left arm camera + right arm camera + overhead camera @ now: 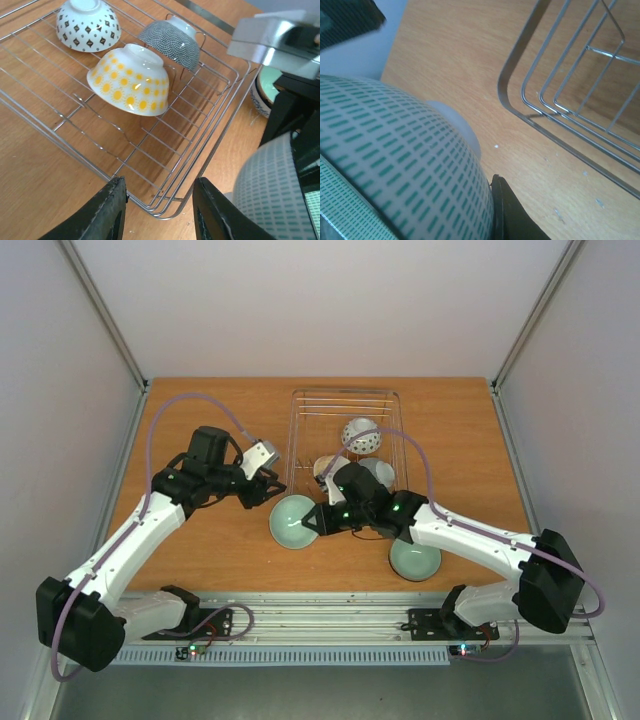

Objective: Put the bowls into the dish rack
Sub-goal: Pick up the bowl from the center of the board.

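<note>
Green bowl (293, 522): just outside the rack's (344, 393) near-left corner, mouth up, not yet loaded.
Right gripper (318, 520): clamped on the bowl's rim. This arm has the carry, and by my reckoning the bowl must go up over the rack's near wire.
Left gripper (159, 212): jaws apart, empty, beside the rack's left side.

No text, label, brand, number or sign can be read on anything here.

wooden table (450, 440) | on it: dish rack (318, 430); green bowl (415, 560)
</note>
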You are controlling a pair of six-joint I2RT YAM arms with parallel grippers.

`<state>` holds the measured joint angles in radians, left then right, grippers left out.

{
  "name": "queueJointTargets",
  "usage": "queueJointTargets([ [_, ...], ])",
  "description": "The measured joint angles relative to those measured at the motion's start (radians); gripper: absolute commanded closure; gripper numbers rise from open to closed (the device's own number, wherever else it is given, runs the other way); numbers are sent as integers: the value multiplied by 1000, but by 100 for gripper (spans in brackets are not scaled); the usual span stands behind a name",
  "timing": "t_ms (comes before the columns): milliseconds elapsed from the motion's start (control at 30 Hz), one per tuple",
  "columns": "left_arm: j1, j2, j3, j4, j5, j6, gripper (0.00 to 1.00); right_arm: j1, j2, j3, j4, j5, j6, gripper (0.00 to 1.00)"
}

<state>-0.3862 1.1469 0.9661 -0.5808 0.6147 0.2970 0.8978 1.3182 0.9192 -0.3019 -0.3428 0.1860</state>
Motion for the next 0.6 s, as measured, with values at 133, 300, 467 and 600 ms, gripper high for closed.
queueJointTargets([
  [133,0,0,3,-12,-34,-1,67,19,13,23,-76,32,-20,99],
  [300,0,0,19,-51,-43,1,68,23,13,28,-143,84,-31,99],
  [467,0,0,47,-90,-32,6,70,23,17,46,-196,127,-34,99],
  [600,0,0,72,-136,8,26,69,23,22,66,-214,153,-35,99],
])
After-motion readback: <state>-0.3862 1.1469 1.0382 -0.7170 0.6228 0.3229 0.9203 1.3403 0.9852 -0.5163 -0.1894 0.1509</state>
